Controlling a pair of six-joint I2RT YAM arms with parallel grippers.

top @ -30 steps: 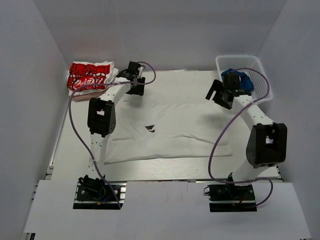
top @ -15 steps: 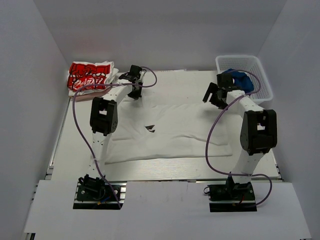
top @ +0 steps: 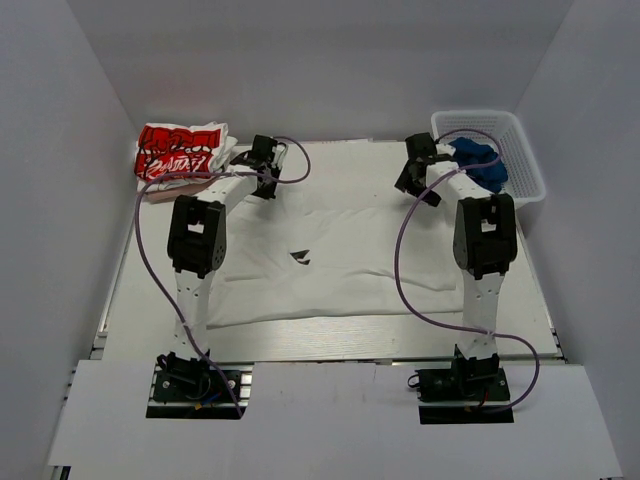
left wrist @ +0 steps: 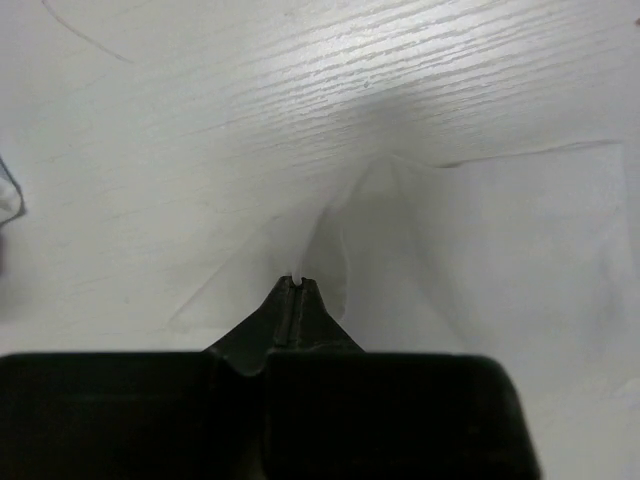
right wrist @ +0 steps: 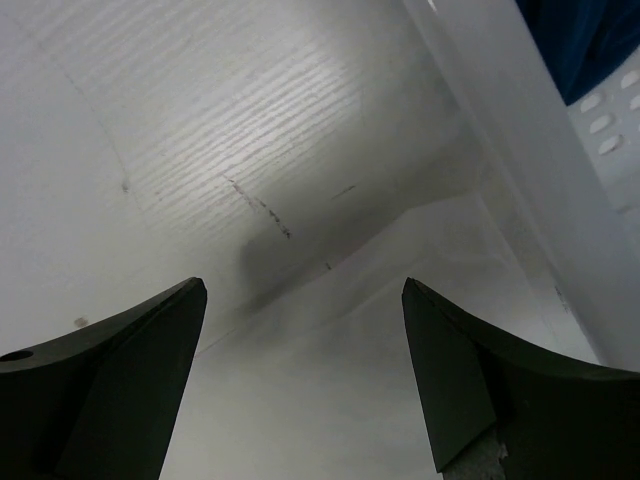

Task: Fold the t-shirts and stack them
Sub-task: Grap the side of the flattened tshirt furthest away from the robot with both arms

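The plain white t-shirt [top: 340, 245] lies spread flat across the middle of the table. At its far left edge my left gripper [top: 262, 172] is shut on a pinch of the white cloth [left wrist: 500, 260], which rises in a small tent to the closed tips [left wrist: 297, 283]. My right gripper [top: 413, 182] hangs open over the shirt's far right corner [right wrist: 330, 400], close beside the basket, with nothing between its fingers [right wrist: 303, 290]. The red-and-black printed t-shirt [top: 178, 152] sits folded at the back left.
A white plastic basket [top: 520, 160] holding a blue cloth [top: 482, 160] stands at the back right; its wall [right wrist: 520, 130] is just right of my right gripper. White walls enclose the table [top: 150, 290] on three sides.
My left gripper has closed on the white shirt's far left edge. The right arm has swung left and back from the basket to the shirt's far right corner, still open.
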